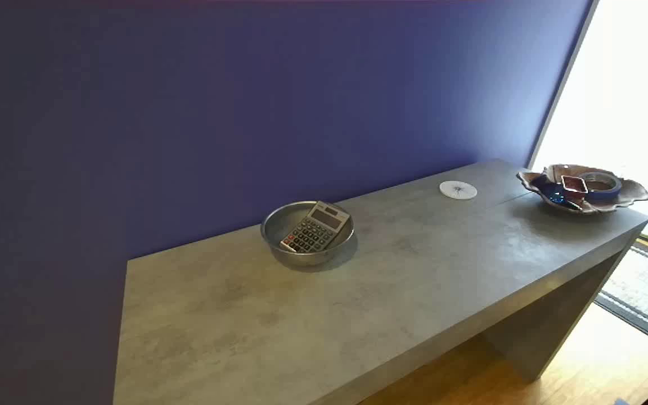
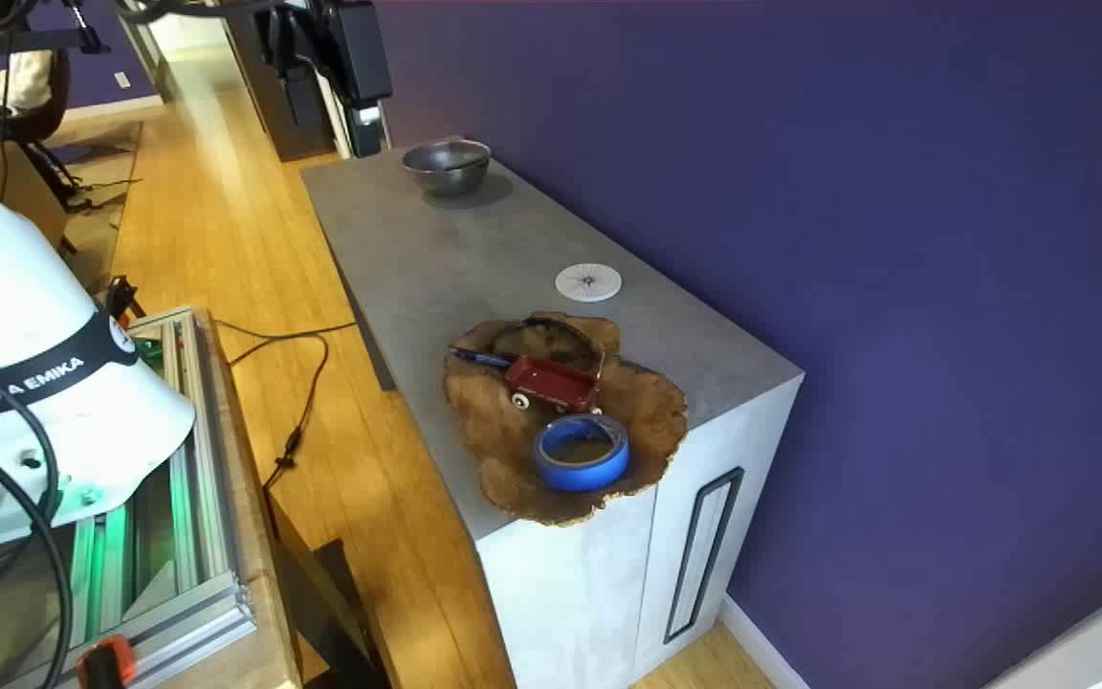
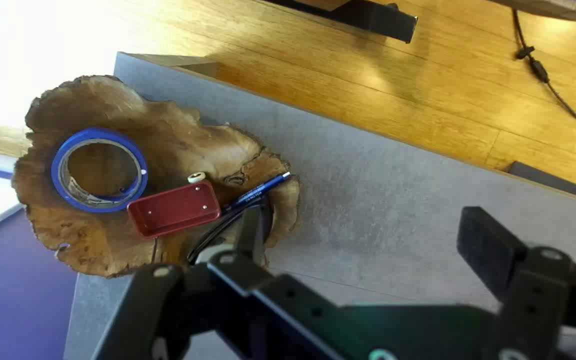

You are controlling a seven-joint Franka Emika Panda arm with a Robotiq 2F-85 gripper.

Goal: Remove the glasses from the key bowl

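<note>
The key bowl, a wide brown dish with a wavy rim, shows in both exterior views (image 1: 633,194) (image 2: 647,407) and in the wrist view (image 3: 108,97). The glasses (image 2: 543,322) lie inside it near the rim, thin and dark. In the wrist view the glasses (image 3: 225,220) run beside a pen, partly hidden behind my left-hand finger. My gripper (image 3: 370,240) is open with nothing between its fingers. It is raised above the table, with the dish to the left in the wrist view. The gripper (image 2: 336,110) also shows at the top of an exterior view.
The dish also holds a roll of blue tape (image 2: 582,476), a red toy wagon (image 2: 551,381) and a blue pen (image 3: 258,191). A white disc (image 2: 589,281) lies on the grey table (image 1: 403,281). A metal bowl (image 2: 446,177) with a calculator (image 1: 317,228) stands farther along, by the wall.
</note>
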